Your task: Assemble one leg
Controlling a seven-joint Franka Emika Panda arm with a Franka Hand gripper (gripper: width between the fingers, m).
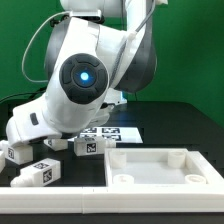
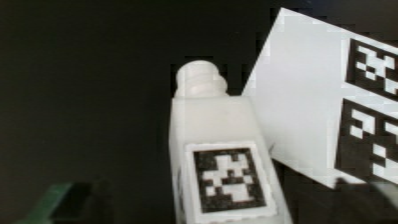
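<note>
In the wrist view a white leg (image 2: 217,150) lies lengthways on the black table, tag facing up and its rounded screw tip (image 2: 199,76) pointing away. My gripper (image 2: 199,216) is over its near end. One dark finger (image 2: 43,206) shows at the edge, apart from the leg; the other shows blurred at the lower right. The jaws look open. In the exterior view the arm's hand (image 1: 28,126) is low at the exterior view's left and hides the fingers. Loose legs lie there (image 1: 12,152), (image 1: 36,173), (image 1: 88,146).
The large white rimmed tray (image 1: 160,172) lies at the exterior view's front right. The marker board (image 1: 112,131) lies behind it and also shows in the wrist view (image 2: 329,100), close beside the leg. A green wall stands behind the table.
</note>
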